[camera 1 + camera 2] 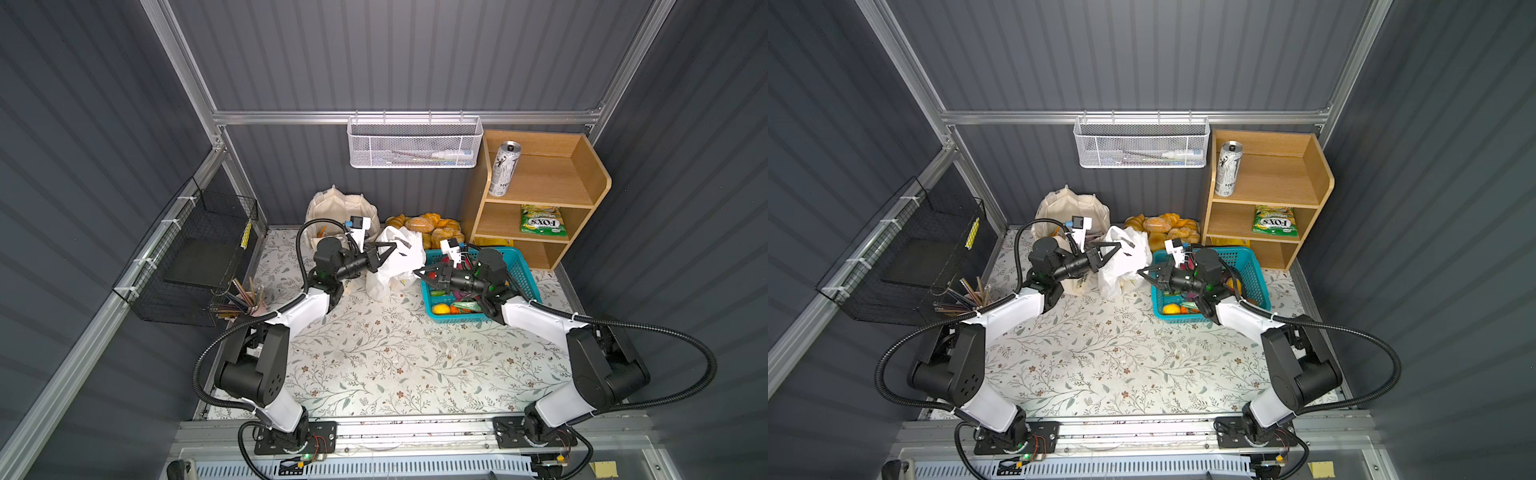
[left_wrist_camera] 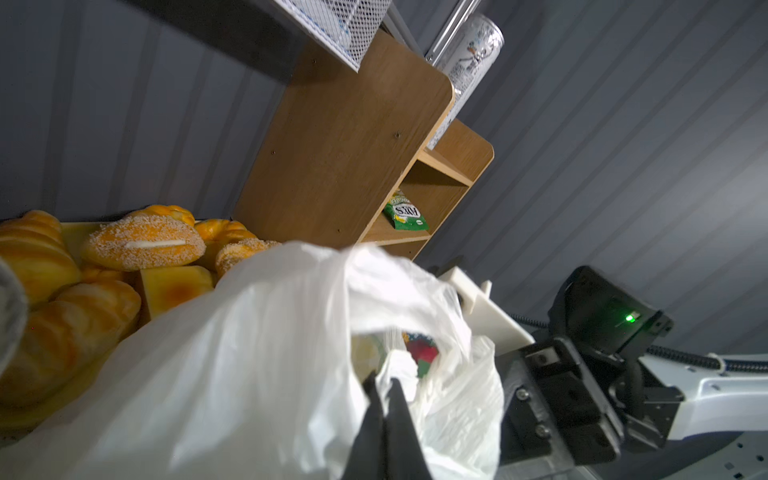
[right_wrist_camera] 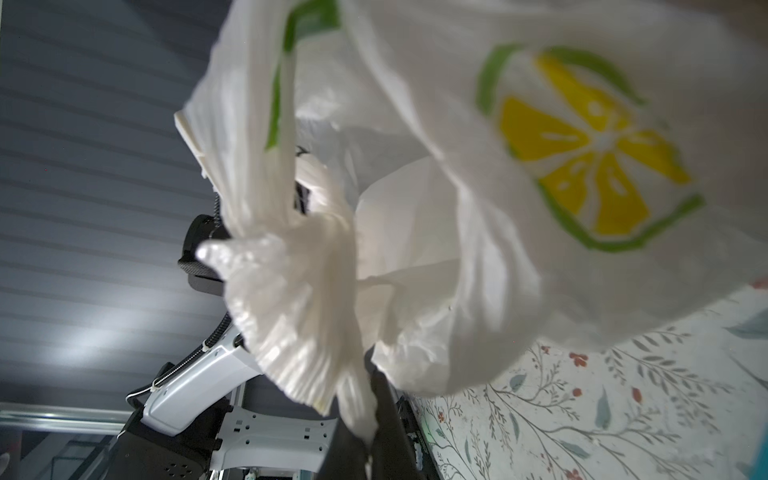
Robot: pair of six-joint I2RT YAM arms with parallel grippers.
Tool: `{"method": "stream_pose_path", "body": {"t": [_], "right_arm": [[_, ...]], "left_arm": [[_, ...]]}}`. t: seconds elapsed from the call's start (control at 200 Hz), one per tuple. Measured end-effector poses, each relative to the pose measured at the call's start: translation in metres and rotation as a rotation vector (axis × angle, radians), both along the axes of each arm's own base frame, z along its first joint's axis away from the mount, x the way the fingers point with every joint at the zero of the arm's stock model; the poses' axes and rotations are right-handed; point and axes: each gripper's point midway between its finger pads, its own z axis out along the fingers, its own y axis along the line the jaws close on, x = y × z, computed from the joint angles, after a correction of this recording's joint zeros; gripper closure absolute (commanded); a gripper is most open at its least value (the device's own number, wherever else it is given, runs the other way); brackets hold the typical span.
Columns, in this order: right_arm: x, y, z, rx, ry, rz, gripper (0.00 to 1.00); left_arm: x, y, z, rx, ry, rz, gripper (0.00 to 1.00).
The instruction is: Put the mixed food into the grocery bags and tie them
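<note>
My left pincer [image 1: 394, 247] was closed on the rim of the plastic bag [image 1: 388, 282], and my right pincer [image 1: 417, 273] pinched its twisted handle. The bag stood on the table [image 1: 374, 353] between the canvas bag [image 1: 332, 205] and the blue basket [image 1: 521, 270].

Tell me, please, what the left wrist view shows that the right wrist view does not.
Only the left wrist view: bread rolls, the wooden shelf with the green FOX'S pouch and the drink can. Only the right wrist view: a lemon print and the floral table cover. Both: the white plastic bag, pinched by the left tool in its view and the right tool in its own.
</note>
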Motion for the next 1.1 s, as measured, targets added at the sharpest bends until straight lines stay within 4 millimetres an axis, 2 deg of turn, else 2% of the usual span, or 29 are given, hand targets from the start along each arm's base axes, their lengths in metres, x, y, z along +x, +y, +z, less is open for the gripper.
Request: {"method": "stream_pose_path", "body": {"t": [0.1, 0.2, 0.355, 0.455, 0.56, 0.66, 0.875, 1.101], "right_arm": [[0.007, -0.025, -0.020, -0.020, 0.042, -0.061, 1.00], [0.011, -0.041, -0.031, -0.028, 0.061, -0.096, 1.00], [0.014, -0.051, -0.028, -0.029, 0.038, -0.116, 1.00], [0.016, -0.066, -0.021, -0.024, 0.014, -0.159, 1.00], [0.022, -0.094, -0.018, -0.023, 0.000, -0.229, 1.00], [0.025, -0.114, -0.021, -0.035, -0.001, -0.274, 1.00], [0.021, -0.122, -0.037, -0.060, 0.031, -0.280, 1.00], [0.017, -0.141, -0.052, -0.069, 0.072, -0.328, 1.00]], "left_arm": [[0.008, 0.017, 0.016, -0.060, 0.016, 0.027, 1.00], [0.011, 0.026, 0.022, -0.101, 0.047, 0.030, 1.00], [0.010, 0.033, 0.035, -0.169, 0.055, 0.027, 1.00], [0.014, 0.047, 0.039, -0.221, 0.067, 0.055, 1.00], [0.022, 0.064, 0.028, -0.227, 0.102, 0.103, 1.00], [0.024, 0.071, 0.012, -0.180, 0.146, 0.141, 1.00], [0.010, 0.079, 0.003, -0.056, 0.130, 0.204, 1.00], [-0.003, 0.087, -0.032, 0.078, 0.174, 0.251, 1.00]]}}
